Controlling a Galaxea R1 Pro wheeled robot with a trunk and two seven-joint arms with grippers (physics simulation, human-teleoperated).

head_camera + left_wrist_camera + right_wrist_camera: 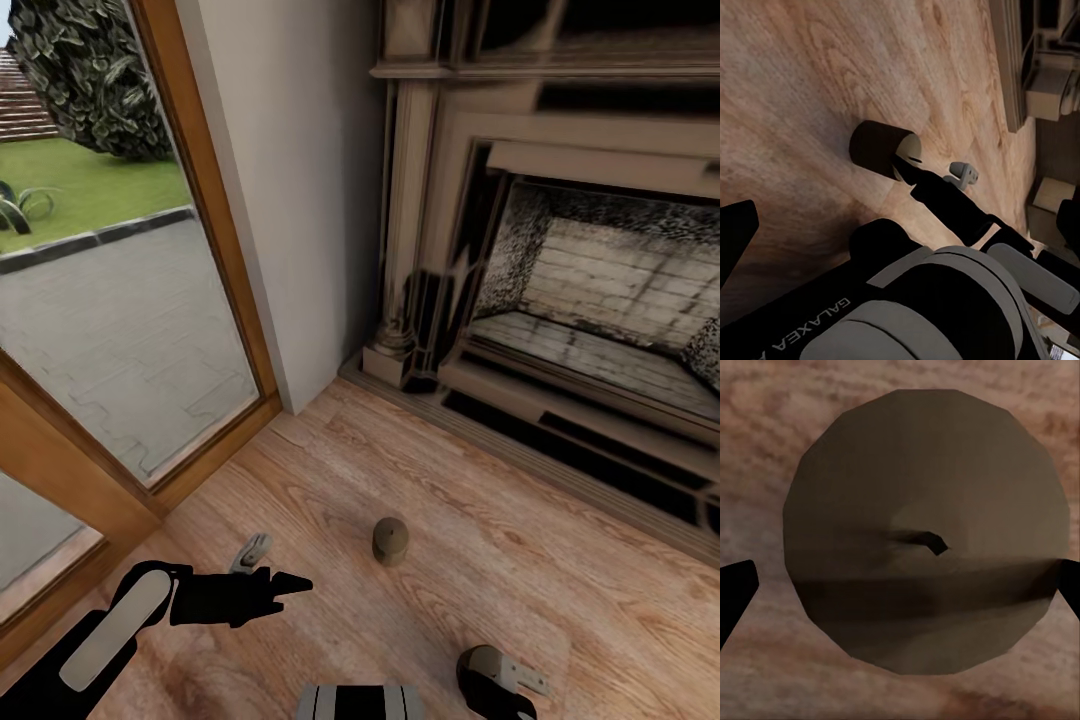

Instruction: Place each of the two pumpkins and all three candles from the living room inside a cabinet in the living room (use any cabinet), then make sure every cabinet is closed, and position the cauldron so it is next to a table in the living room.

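Note:
A short olive-tan candle stands upright on the wood floor in front of the fireplace. My left gripper hovers to its left, and in the left wrist view its dark fingers sit wide apart, so it is open and empty. My right gripper points straight down on a candle, wick end facing it, one finger on each side. It is open. The left wrist view shows this candle with the right gripper at its top. The pumpkins, cabinet, table and cauldron are out of view.
A stone fireplace with a raised hearth fills the right and far side. A glass door in a wooden frame runs along the left, meeting a pale wall corner. The wood floor lies between them.

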